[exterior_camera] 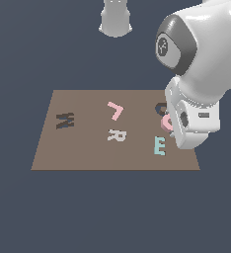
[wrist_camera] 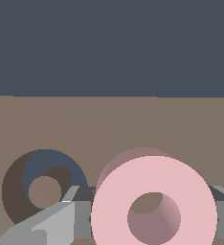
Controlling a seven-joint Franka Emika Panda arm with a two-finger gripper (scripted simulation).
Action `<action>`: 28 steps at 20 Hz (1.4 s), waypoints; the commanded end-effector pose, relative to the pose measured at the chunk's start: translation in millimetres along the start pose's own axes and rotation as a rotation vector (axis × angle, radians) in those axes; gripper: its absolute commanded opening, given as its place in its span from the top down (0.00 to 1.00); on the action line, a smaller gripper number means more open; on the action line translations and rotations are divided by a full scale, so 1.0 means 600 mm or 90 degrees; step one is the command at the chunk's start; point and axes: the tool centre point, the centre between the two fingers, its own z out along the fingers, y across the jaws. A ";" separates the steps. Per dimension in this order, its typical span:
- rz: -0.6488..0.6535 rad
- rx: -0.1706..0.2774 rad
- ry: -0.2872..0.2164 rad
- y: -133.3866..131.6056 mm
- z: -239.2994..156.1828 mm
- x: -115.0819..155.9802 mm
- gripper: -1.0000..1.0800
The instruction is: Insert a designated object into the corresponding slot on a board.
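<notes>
Wrist view shows my pincer [wrist_camera: 150, 220] clamped on the pink O [wrist_camera: 154, 201], one grey finger [wrist_camera: 51, 225] on each side, the ring held off the board [wrist_camera: 109, 124]. The O-shaped slot [wrist_camera: 42, 191] lies just beside it, not yet underneath. I judge a short sideways shift toward that recess must come before lowering.

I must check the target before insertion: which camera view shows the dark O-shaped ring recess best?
The wrist view: the dark O-shaped ring recess appears in large part beside the pale-pink ring letter O. In the exterior view, the arm hides most of the recess, leaving only a dark arc.
</notes>
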 end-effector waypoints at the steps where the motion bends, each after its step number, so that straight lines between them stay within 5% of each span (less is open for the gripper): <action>1: -0.054 0.000 0.000 -0.026 -0.001 0.003 1.00; 13: -0.211 0.000 0.000 -0.104 -0.002 -0.003 1.00; 28: -0.231 0.001 -0.001 -0.112 0.012 -0.007 1.00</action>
